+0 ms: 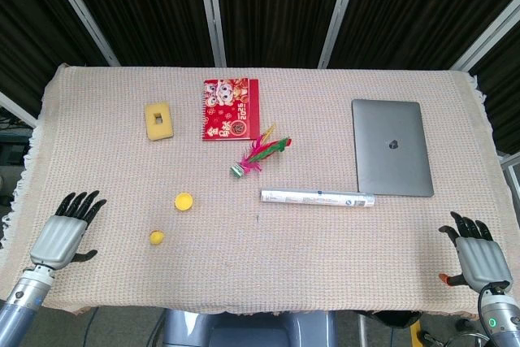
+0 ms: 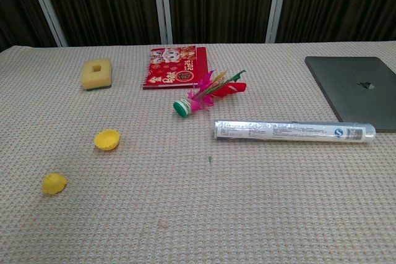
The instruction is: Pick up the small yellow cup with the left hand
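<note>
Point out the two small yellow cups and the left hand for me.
Smaller yellow cup (image 1: 157,237), head view: on its body.
Larger yellow cup (image 1: 184,201), head view: on its open mouth.
Left hand (image 1: 63,232), head view: on the back of the hand.

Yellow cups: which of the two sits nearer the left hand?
The smaller yellow cup, closer to the left hand; the larger yellow cup lies farther up the table.
</note>
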Motion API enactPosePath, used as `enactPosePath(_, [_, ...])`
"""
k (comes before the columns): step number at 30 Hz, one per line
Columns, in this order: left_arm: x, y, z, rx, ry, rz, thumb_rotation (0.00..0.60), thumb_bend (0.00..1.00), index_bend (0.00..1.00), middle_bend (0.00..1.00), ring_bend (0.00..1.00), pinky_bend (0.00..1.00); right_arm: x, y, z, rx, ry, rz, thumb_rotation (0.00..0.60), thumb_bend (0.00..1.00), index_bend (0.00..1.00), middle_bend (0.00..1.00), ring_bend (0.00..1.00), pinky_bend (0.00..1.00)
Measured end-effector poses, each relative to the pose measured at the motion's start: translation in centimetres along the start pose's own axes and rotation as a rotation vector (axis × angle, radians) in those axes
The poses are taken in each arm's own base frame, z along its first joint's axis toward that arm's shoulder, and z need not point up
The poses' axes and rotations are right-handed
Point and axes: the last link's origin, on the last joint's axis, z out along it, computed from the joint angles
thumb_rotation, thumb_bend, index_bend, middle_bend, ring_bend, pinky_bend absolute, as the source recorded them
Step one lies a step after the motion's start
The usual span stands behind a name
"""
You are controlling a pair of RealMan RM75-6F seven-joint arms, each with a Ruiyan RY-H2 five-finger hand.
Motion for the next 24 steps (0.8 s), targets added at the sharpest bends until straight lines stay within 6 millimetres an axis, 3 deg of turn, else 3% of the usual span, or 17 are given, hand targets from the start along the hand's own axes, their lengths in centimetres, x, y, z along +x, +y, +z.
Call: enactPosePath(24, [-0.03,0.23,0.05,-0.010,-0.007,0.010,0.600,0.06,0.10,0.00,0.00,0.00,0.10,0.11,-0.12,0.003,-0.002,0.020,0.600,0.00,0.23,0.00,0.00,0.00])
